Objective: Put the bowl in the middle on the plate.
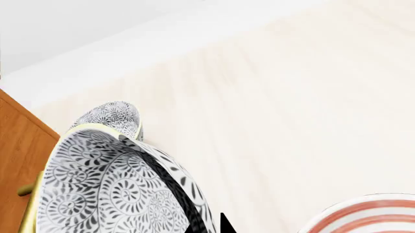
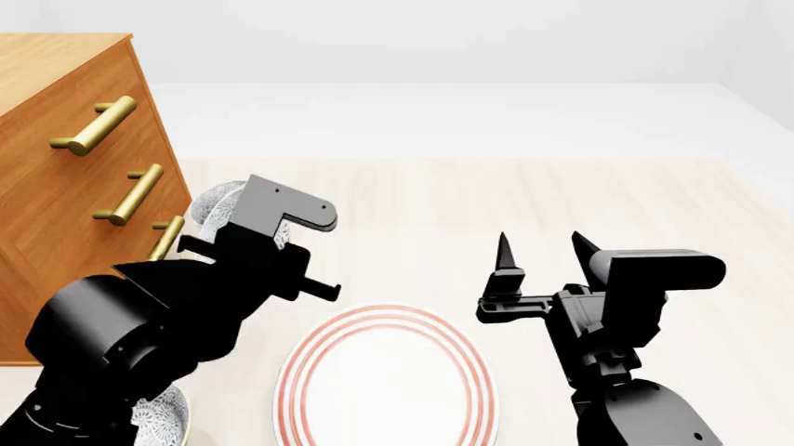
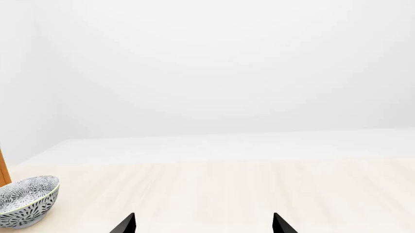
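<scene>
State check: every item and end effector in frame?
middle bowl: not on the plate, fingers straddle its rim
far bowl: upright, empty
near bowl: mostly hidden by the left arm
plate: flat, empty
left end effector: at the middle bowl, grip unclear
right end effector: open, empty
dresser drawers: shut

The small round white ceramic bowl with dense grey-blue floral scrollwork [image 1: 110,189] looks smooth and glazed, its rim edged in a thin yellowish line; a look-alike patterned ceramic bowl [image 3: 26,201] has the same glazed look. The wide round white plate with thin red concentric rings [image 2: 387,381] appears smooth and faintly glossy. The pale cream tabletop [image 2: 596,204] shows soft wood-like streaks and a matt finish. The orange-brown wooden cabinet [image 2: 56,177] has a smooth, satin grain and shiny brass-coloured metal bar handles [image 2: 93,125]. Both arms' black housings look like matt plastic
</scene>
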### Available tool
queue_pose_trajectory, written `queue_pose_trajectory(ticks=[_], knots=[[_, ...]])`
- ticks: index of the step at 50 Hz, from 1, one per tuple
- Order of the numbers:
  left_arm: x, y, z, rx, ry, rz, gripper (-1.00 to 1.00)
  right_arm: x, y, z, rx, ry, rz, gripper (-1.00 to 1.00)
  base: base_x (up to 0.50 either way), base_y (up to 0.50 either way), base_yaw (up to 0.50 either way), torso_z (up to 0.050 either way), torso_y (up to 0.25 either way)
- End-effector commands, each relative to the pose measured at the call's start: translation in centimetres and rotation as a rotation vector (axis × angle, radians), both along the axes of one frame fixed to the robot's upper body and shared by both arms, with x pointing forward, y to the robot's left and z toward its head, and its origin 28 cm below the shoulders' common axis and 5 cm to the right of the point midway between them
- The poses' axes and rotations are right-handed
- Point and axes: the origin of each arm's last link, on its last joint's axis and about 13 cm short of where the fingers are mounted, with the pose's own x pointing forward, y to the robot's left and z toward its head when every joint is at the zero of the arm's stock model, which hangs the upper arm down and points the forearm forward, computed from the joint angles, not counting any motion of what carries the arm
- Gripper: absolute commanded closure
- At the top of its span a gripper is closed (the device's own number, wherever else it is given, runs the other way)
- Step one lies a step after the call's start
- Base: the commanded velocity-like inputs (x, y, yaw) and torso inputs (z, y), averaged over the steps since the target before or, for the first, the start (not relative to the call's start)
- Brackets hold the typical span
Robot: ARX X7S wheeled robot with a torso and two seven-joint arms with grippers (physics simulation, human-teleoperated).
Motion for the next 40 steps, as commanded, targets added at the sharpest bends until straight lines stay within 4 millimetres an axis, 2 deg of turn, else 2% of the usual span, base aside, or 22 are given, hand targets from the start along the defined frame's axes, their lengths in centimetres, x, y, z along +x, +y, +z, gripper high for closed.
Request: queue_pose_trajectory(ticks=[1, 5, 16, 30, 40], knots=[[-6.9, -3.2, -0.9, 0.163, -0.149, -0.381, 1.00, 0.0, -0.2, 0.2, 0.003, -0.010, -0.012, -1.00, 0.00, 0.00, 0.00, 0.000, 0.000], [-8.7, -4.1, -1.5, 0.235, -0.186, -0.496, 1.00, 0.1, -0.2, 0.3, 0.004, -0.012, -0.016, -1.00, 0.00, 0.00, 0.00, 0.000, 0.000], [-11.2, -4.8, -2.0, 0.324, -0.242, -0.677, 1.00, 0.1, -0.3, 0.3, 0.002, -0.009, -0.023, -1.00, 0.00, 0.00, 0.00, 0.000, 0.001], [-9.9, -5.3, -2.7, 0.371, -0.220, -0.707, 1.00, 0.1, -0.4, 0.2, 0.002, -0.008, -0.025, -1.00, 0.00, 0.00, 0.00, 0.000, 0.000], [-9.3, -5.7, -3.6, 0.541, -0.172, -0.782, 1.00, 0.1, -0.4, 0.2, 0.006, -0.011, -0.027, -1.00, 0.00, 0.00, 0.00, 0.000, 0.001]])
